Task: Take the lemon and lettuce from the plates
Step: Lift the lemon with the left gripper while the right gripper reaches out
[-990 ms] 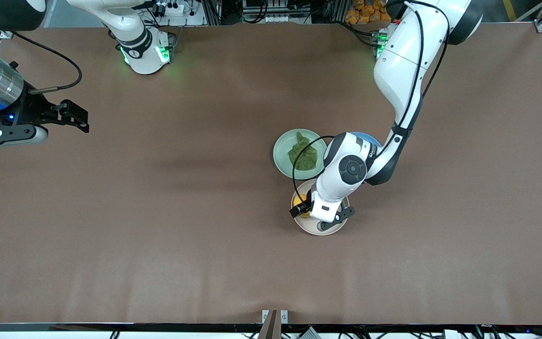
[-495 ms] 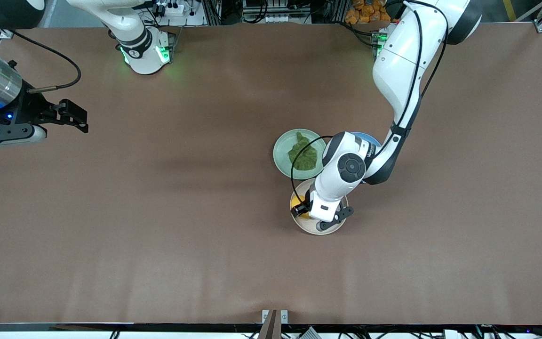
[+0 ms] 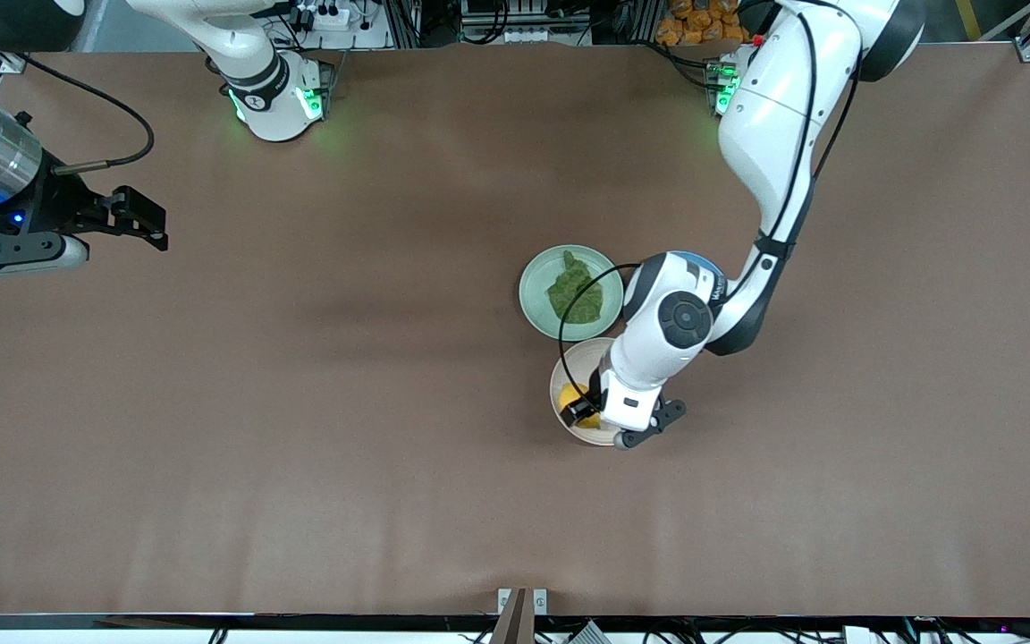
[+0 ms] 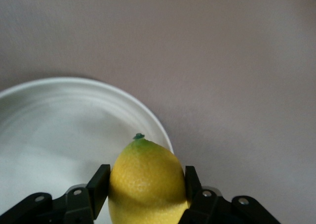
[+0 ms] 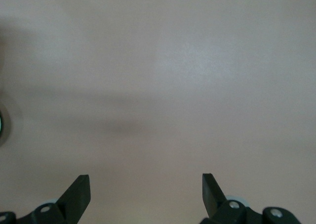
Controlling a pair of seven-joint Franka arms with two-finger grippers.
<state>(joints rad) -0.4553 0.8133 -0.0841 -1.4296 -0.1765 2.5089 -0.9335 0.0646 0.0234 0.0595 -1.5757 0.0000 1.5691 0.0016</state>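
Observation:
The lemon, yellow with a green tip, sits between my left gripper's two pads, which press on both its sides. In the front view the left gripper holds the lemon over the beige-cream plate, near its rim. The lettuce lies on the mint green plate, which touches the beige plate and is farther from the front camera. My right gripper waits open and empty over bare table at the right arm's end.
A blue plate lies beside the mint plate, mostly hidden under my left arm. The brown table spreads wide around the plates.
My left hand has shifted a little toward the front camera and the left arm's end, with the lemon between its fingers. The right arm has not moved.

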